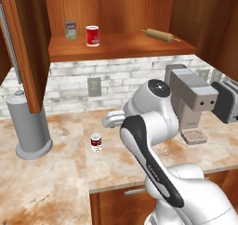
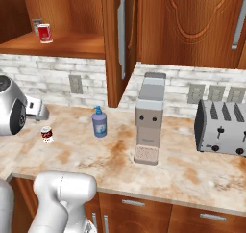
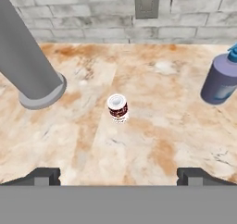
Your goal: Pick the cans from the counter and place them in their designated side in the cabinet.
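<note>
A dark red can with white label bands [image 1: 96, 142] stands upright on the mottled beige counter [image 1: 56, 182], also seen as the can [image 2: 46, 134] and the can [image 3: 117, 108]. The bright red can [image 1: 92, 35] stands on the left part of the cabinet's plank shelf [image 1: 125, 46], beside a pale greenish-labelled can [image 1: 70, 30]. My gripper [image 3: 118, 177] hangs above and short of the dark red can. It is open, its fingertips [image 3: 44, 176] wide apart with nothing between them. The cabinet door [image 1: 25, 43] stands open at the left.
A grey cylinder on a round base [image 1: 28, 126] stands left of the can. A blue soap bottle [image 2: 99, 122] is to its right, then a coffee machine [image 2: 149, 126] and a toaster [image 2: 223, 127]. A rolling pin [image 1: 160, 35] lies on the shelf's right side.
</note>
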Motion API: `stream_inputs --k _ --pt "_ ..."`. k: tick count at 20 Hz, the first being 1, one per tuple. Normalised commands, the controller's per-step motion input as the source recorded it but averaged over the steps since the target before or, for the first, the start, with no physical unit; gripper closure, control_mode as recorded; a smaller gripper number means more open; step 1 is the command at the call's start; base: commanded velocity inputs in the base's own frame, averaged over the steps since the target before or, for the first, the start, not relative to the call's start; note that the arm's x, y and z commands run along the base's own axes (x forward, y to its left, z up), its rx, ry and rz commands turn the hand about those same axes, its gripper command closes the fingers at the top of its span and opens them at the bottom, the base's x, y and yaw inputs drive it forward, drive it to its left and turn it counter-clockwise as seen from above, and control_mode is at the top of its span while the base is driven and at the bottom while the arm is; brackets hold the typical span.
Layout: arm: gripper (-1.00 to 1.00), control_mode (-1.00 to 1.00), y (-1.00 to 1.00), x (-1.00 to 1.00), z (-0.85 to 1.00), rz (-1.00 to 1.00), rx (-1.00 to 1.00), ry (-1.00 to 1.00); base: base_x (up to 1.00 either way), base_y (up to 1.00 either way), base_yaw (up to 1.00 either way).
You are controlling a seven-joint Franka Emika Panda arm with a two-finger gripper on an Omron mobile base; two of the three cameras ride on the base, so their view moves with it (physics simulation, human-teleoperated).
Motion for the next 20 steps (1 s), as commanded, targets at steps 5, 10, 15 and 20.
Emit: stream_inputs --k 5,10,15,20 --pt "-1.0 -1.0 0.05 0.17 -0.1 0.0 0.0 0.01 0.0 0.0 0.0" --pt "-1.0 -1.0 0.06 0.13 -0.1 0.0 0.0 0.02 0.0 0.0 0.0" --pt "-1.0 -1.0 0.08 0.14 -0.16 0.0 0.0 0.04 0.0 0.0 0.0" --pt "-1.0 -1.0 0.07 0.13 -0.09 0.0 0.0 0.05 0.0 0.0 0.0"
